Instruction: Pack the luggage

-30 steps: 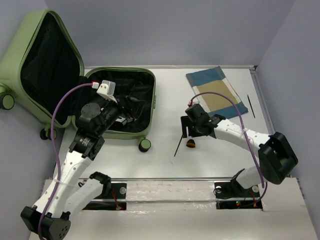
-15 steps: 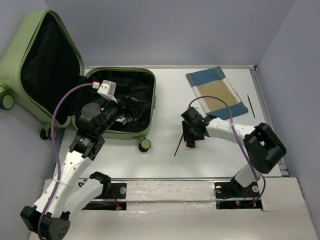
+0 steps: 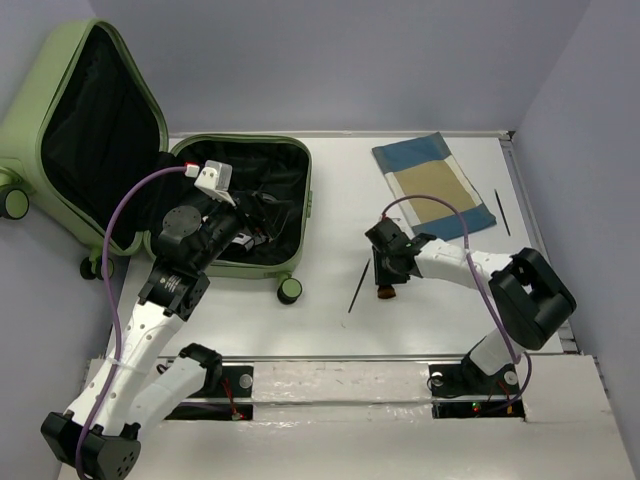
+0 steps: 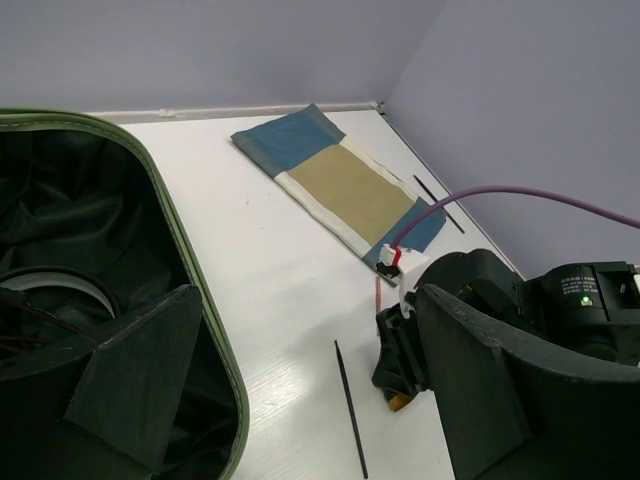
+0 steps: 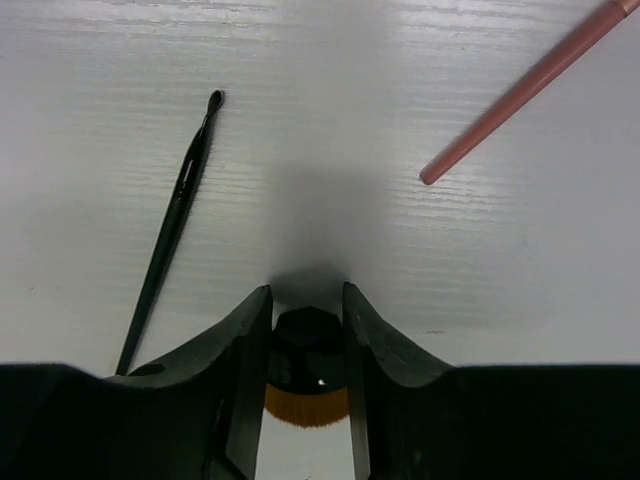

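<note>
The luggage [image 3: 100, 120] is a pale green hard-shell suitcase lying open at the back left, its black lining showing and its rim [image 4: 200, 330] close in the left wrist view. My left gripper [image 3: 255, 215] hovers over the suitcase's lower half with its fingers wide open and nothing between them [image 4: 320, 400]. A small brush [image 3: 383, 292] with a black handle and orange bristles lies on the white table. My right gripper [image 3: 385, 275] is down over it, both fingers pressed against the handle's sides [image 5: 307, 330]. The brush [image 5: 308, 365] sits between them.
A thin black stick [image 3: 355, 288] lies just left of the brush, and a pink pencil [image 5: 530, 85] lies beyond it. A blue, tan and white folded cloth [image 3: 430, 185] lies at the back right, with another thin black stick [image 3: 500, 212] beside it. Dark items lie inside the suitcase.
My right gripper's fingers have drawn in from wide apart onto the brush, and the gripper has settled over it. The left arm has not moved.
</note>
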